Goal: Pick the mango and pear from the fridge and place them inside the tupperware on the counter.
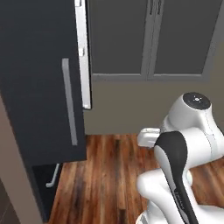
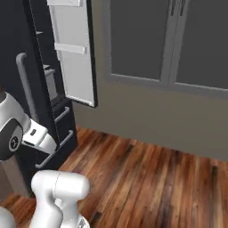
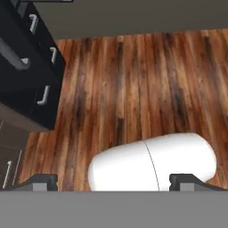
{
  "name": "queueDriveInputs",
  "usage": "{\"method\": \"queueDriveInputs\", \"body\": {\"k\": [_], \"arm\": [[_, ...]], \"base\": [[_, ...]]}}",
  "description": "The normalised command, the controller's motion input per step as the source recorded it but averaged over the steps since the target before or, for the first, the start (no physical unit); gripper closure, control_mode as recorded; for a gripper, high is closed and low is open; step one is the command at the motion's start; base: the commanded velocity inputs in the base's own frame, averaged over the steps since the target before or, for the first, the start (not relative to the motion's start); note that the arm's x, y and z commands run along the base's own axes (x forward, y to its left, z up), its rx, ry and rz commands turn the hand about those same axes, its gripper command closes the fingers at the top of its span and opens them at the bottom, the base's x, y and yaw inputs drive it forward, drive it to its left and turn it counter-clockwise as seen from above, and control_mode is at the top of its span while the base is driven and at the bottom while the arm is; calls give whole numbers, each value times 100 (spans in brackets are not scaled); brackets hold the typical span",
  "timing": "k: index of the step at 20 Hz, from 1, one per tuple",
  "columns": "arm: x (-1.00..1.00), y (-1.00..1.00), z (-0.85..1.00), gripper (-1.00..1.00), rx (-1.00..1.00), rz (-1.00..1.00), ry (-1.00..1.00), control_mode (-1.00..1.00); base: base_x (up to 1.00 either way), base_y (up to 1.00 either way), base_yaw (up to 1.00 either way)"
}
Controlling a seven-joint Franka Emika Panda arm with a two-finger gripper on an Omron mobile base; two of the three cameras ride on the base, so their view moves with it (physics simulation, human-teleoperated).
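Left base view
- Fridge [image 1: 39, 87]: a tall dark charcoal body is seen at the left, with one door swung open towards the camera.
- Bar handle [image 1: 70, 103]: a long silver bar is mounted upright on the dark door face.
- Door edge [image 1: 83, 52]: a white inner lining is seen edge-on along the right side of the open door.
- Lower handle [image 1: 53, 177]: a second silver bar is seen low on the fridge front, near the floor.
- Floor [image 1: 109, 175]: brown wooden planks are laid between the fridge and the arm.
- Windows [image 1: 148, 37]: grey-framed panes are set in the beige wall behind.
- Arm [image 1: 183, 153]: the white and dark links are folded at the lower right.

Right base view
- Fridge: the open door is seen from inside, with white door bins [image 2: 71, 49] stacked on its lining.
- Interior: light grey shelves [image 2: 51, 84] are partly seen in the gap; what they carry cannot be made out.
- Drawer handles [image 2: 62, 115]: silver bars are seen on the lower dark fronts.

Hand view
- Fingers [image 3: 113, 181]: two dark tips are seen far apart at the bottom edge, set wide with nothing between them.
- Fridge: its dark lower fronts with silver handles are seen at the upper left, well apart from the fingers.
- Floor: wooden planks are seen below the hand.
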Motion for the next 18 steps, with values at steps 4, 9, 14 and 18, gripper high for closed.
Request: {"method": "queueDriveInputs", "body": {"k": [4, 9, 14, 18], "arm": [[0, 0, 0, -100, 0, 0, 0, 100], [0, 0, 0, -100, 0, 0, 0, 100], [0, 0, 0, -100, 0, 0, 0, 100], [0, 0, 0, -100, 0, 0, 0, 100]], "base": [[25, -78, -84], [71, -36, -3], [97, -23, 54], [88, -40, 86]]}}
